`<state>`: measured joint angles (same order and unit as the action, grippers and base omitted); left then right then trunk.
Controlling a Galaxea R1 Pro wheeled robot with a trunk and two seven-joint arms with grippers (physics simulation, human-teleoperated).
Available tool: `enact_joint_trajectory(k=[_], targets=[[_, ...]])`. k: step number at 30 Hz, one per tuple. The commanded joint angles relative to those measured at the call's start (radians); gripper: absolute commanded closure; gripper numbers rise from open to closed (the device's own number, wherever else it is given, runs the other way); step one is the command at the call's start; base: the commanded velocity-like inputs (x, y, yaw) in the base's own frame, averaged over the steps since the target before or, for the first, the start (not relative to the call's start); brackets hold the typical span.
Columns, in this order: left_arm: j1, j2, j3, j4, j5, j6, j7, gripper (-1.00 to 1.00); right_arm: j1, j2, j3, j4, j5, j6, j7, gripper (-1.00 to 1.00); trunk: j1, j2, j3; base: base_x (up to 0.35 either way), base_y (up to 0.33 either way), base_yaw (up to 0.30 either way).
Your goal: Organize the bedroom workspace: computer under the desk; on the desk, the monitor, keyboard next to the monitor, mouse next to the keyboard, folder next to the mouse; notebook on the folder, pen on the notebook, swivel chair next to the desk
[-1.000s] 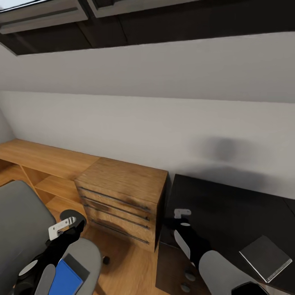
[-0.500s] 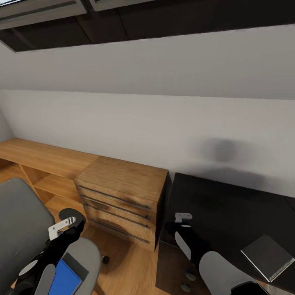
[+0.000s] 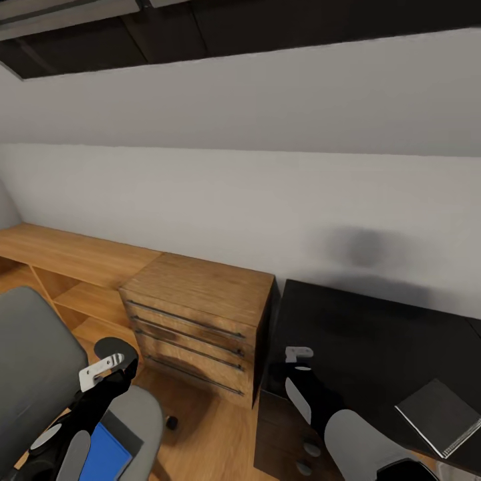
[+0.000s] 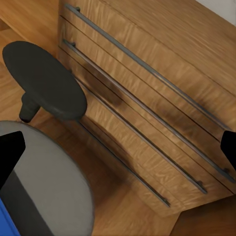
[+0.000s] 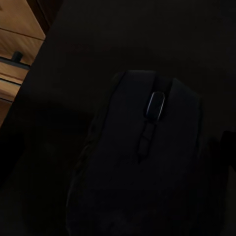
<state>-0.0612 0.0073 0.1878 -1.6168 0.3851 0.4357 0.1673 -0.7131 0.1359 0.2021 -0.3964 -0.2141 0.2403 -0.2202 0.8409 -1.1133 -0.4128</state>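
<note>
The grey swivel chair [image 3: 30,361] stands at the lower left, and the blue folder [image 3: 105,457] lies on its seat [image 4: 54,182] with a dark strip along one edge. My left gripper [image 3: 100,373] hovers over the seat's front by the black armrest [image 4: 44,81], open and empty [image 4: 118,147]. The black desk [image 3: 361,334] is on the right, with the dark notebook [image 3: 437,417] lying on it. My right gripper [image 3: 298,354] hangs over the desk's near left corner. In the right wrist view the black mouse [image 5: 142,162] lies on the desk close beneath the open fingers.
A low wooden drawer cabinet [image 3: 194,321] stands between chair and desk, close to both arms. A long wooden shelf unit [image 3: 67,260] runs along the white wall to the left. The desk's black drawer unit [image 3: 280,434] sits under its left end. Wooden floor shows between.
The whole head picture has drifted slightly, so the camera moved. Both arms keep the same pose over the chair and the desk corner.
</note>
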Motion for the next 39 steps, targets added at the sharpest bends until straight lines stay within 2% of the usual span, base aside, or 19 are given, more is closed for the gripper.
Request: enact_joint_trajectory(k=[1, 7, 8, 39], targets=[[-0.001, 0.0, -0.001, -0.002, 0.011, 0.005, 0.008, -1.0, 0.0, -0.001, 0.007, -0.001, -0.018, 0.005, -0.007, -1.0, 0.0, -0.001, -0.001, 0.0, 0.0, 0.0], [-0.001, 0.0, -0.001, -0.002, 0.011, 0.005, 0.008, -1.0, 0.0, -0.001, 0.007, -0.001, -0.018, 0.005, -0.007, -1.0, 0.0, -0.001, -0.001, 0.0, 0.0, 0.0], [-0.001, 0.0, -0.001, -0.002, 0.011, 0.005, 0.008, -1.0, 0.0, -0.001, 0.007, -0.001, -0.018, 0.005, -0.007, 1.0, 0.0, -0.001, -0.001, 0.0, 0.0, 0.0], [0.0, 0.0, -0.007, -0.002, 0.011, 0.005, 0.006, -1.0, 0.0, -0.001, 0.008, -0.007, -0.018, 0.004, -0.005, 1.0, 0.0, -0.001, -0.001, 0.0, 0.0, 0.0]])
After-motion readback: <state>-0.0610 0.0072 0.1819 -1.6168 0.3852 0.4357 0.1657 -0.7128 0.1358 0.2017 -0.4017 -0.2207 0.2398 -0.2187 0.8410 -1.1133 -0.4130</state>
